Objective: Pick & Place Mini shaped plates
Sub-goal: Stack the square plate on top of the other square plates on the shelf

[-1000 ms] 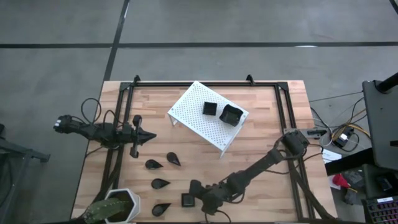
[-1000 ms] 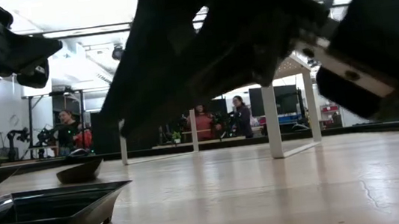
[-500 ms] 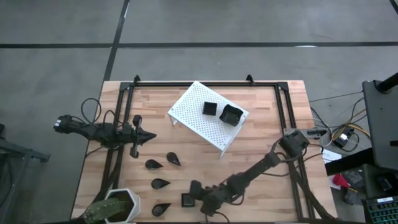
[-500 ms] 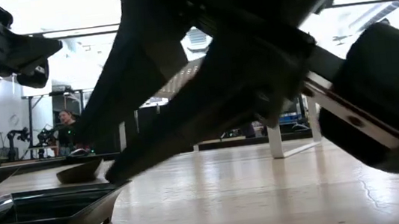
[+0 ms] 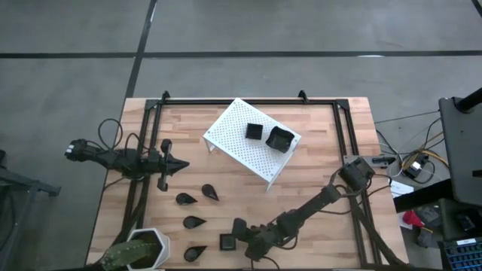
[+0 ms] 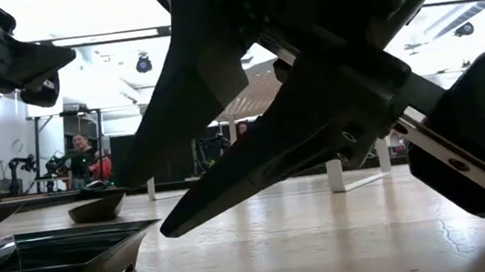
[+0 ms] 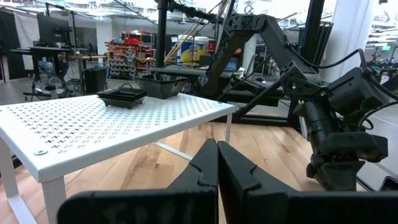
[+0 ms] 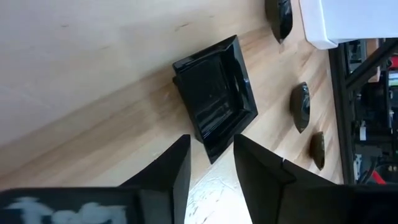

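A small black square plate (image 5: 228, 242) (image 8: 214, 102) (image 6: 46, 259) lies flat on the wood near the table's near edge. My right gripper (image 5: 238, 228) (image 8: 211, 146) is open and low beside it. Its two fingers stand on either side of the plate's nearest corner, apart from it. Several black teardrop plates (image 5: 194, 222) lie on the table left of the square one. Two more square plates (image 5: 254, 131) (image 5: 280, 138) sit on the white perforated rack (image 5: 241, 150). My left gripper (image 5: 183, 164) (image 7: 217, 168) is shut and hovers at the table's left.
A white hexagonal plant pot (image 5: 143, 248) stands at the near left corner, close to the nearest teardrop plate (image 5: 195, 251). The black frame rails (image 5: 346, 143) run along the table's sides. Bare wood lies between the rack and the right arm. People show in the room beyond (image 6: 80, 159).
My right arm has shifted a little over the square plate, and its gripper has tipped lower toward the table; in the low view its two fingers now show spread apart. The plates and my left arm have stayed where they were.
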`<state>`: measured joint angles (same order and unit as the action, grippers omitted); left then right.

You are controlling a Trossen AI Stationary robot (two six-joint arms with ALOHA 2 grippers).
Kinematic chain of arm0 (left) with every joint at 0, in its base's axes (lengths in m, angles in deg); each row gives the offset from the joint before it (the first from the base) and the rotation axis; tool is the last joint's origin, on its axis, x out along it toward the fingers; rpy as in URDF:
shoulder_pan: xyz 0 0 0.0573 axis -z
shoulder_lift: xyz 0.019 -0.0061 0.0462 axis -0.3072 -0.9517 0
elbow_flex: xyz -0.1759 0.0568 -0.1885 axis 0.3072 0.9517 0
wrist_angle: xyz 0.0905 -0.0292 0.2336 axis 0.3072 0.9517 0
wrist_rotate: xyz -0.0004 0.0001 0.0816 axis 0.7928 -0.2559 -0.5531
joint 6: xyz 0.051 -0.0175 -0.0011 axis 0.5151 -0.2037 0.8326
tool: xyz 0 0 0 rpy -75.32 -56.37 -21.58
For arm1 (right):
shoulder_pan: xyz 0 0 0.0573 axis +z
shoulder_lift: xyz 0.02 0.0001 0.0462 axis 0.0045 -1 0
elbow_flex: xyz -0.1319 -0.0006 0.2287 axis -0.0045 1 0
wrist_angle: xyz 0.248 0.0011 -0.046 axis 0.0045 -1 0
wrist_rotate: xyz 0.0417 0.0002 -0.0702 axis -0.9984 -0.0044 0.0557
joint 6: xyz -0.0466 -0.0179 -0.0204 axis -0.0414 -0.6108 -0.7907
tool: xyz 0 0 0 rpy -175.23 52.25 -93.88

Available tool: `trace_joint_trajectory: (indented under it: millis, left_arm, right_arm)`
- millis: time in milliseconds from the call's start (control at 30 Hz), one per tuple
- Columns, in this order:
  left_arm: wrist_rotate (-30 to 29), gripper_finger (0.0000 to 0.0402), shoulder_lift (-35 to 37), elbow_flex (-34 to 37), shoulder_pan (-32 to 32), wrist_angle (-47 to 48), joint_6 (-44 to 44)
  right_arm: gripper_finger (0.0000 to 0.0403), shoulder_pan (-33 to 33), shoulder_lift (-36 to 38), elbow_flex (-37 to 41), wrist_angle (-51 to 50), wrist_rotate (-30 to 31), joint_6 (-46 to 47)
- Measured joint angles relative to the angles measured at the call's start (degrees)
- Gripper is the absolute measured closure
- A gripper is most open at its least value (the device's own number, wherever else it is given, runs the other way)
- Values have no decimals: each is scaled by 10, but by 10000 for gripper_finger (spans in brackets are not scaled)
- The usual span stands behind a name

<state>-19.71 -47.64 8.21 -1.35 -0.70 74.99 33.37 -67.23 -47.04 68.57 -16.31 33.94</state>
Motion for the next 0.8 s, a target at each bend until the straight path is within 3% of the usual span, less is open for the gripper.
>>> trace_joint_trajectory:
  millis: [800]
  left_arm:
    - [0,401,0,0,0,0,0]
  right_arm:
    - [350,0,-11,-3,11,-3,7]
